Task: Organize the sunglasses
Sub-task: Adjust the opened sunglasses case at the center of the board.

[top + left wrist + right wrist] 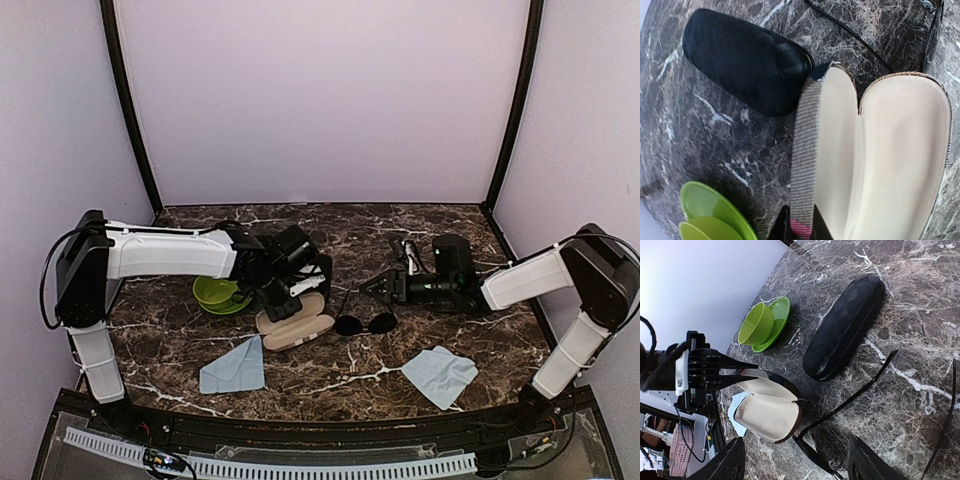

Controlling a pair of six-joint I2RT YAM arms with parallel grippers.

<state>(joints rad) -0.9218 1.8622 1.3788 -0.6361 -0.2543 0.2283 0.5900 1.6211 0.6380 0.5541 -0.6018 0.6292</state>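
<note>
The left gripper (752,375) is pinching the raised lid of the open glasses case (297,330), its fingers closed together on the striped edge. The case is lying with its cream lining facing up, near the middle of the marble table (340,400). Just behind it a closed black case (845,335) is resting flat, and a green cup (756,324) is sitting on its saucer (780,315) to the left.

The round-lensed sunglasses (366,323) are lying on the table just right of the open case. Their lenses are facing the near edge and their thin temple arms are spread out behind. The right gripper (376,288) is hovering over those temples with its fingers (730,462) standing wide apart, gripping nothing.

Two light blue cloths (233,368) (440,375) are lying near the front edge, well apart.
</note>
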